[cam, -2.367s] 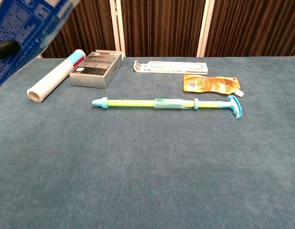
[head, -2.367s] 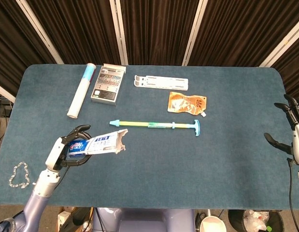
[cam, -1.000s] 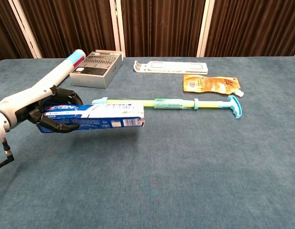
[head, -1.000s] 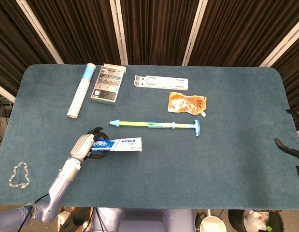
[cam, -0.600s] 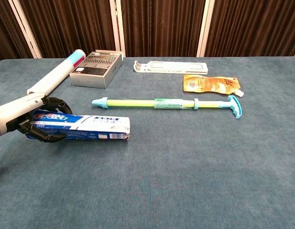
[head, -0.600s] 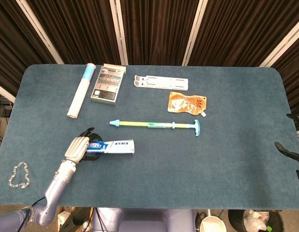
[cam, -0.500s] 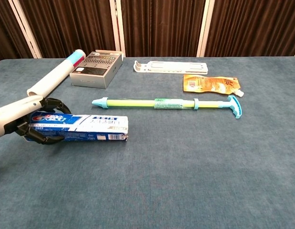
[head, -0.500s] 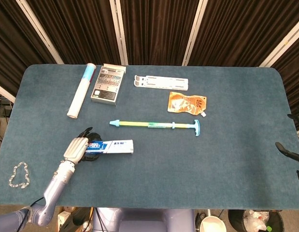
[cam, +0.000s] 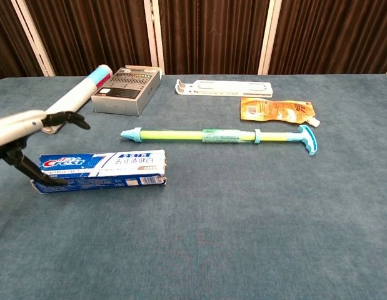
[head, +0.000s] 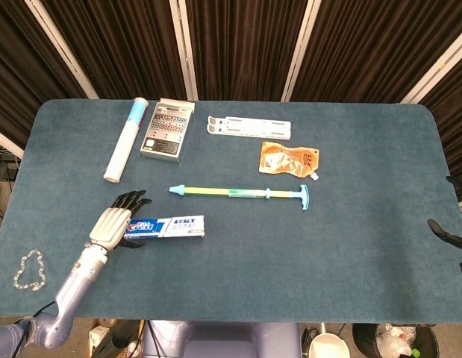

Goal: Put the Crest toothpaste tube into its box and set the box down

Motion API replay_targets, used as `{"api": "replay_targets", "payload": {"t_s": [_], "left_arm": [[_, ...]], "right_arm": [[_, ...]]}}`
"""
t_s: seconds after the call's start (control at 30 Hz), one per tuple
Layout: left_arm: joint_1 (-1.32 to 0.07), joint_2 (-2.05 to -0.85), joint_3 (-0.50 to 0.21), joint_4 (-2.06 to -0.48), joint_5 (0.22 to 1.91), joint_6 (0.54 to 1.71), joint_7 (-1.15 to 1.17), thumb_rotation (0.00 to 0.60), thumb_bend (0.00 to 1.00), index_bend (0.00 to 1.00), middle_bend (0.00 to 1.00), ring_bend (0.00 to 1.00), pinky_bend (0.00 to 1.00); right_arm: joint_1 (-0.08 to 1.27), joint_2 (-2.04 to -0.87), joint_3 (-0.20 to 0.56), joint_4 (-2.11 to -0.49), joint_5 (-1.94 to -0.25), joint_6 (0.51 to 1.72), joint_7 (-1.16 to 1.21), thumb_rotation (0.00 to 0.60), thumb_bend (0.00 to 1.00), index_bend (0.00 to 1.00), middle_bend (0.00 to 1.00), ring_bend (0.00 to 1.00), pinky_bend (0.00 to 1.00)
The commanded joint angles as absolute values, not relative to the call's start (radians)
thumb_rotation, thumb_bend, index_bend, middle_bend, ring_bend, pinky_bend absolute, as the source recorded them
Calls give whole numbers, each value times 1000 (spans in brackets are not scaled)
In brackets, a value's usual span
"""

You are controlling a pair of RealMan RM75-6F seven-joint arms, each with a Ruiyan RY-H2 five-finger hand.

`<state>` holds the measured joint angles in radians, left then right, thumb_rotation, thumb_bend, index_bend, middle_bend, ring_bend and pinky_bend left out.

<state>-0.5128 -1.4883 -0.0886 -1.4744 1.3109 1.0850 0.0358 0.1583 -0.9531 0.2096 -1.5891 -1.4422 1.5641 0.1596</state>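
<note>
Now the toothpaste box (head: 165,226) lies flat on the bench (head: 350,283), at its near-left part, with its long axis running left to right, roughly parallel to the long green and blue stick (head: 242,194) just beyond it. The tube itself is not visible, and whether it sits inside cannot be told; the box's right end flap looks closed in the chest view. The left hand (head: 113,224) is at the box's left end, its fingers (head: 132,198) spread apart and grasping nothing; in the chest view the upper fingers stand clear above the box while a lower one (cam: 27,169) sits at or against the left end, and contact there cannot be settled. The right hand (head: 447,233) shows only as dark fingertips at the far right edge of the bench, well apart from the box, and its state cannot be told.

Judging from this, the box looks set down, so what remains is for the left hand to draw away. The box extends rightward from that hand, so a pull back to the left and toward the near edge, along the box's long axis, should clear it without nudging it sideways.
</note>
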Motion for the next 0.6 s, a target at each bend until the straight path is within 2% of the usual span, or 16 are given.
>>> {"api": "replay_targets", "payload": {"t_s": [0.03,0.33,0.43,0.6], "left_arm": [[-495,-1411,-102,-1574,1323,1139,79,600,165,157,68,0,1],[-388,-1124,-84,-1848,1374,1305,175,600,165,202,126,0,27],[-336,-1061,-67,-1865,1422,1393,218,600,165,209,133,0,30],[-230,-986,-39,-1806,1491,1563,243,600,166,210,137,0,30]], "right_arm": [[159,-953,208,-1576,-1434,1552,157,600,165,267,168,144,0],[158,-999,173,-1480,-1421,1484,229,600,164,267,172,144,0],[158,-1029,154,-1422,-1434,1470,228,600,165,267,173,144,0],[141,-1060,113,-1291,-1428,1430,209,600,165,267,173,144,0]]}}
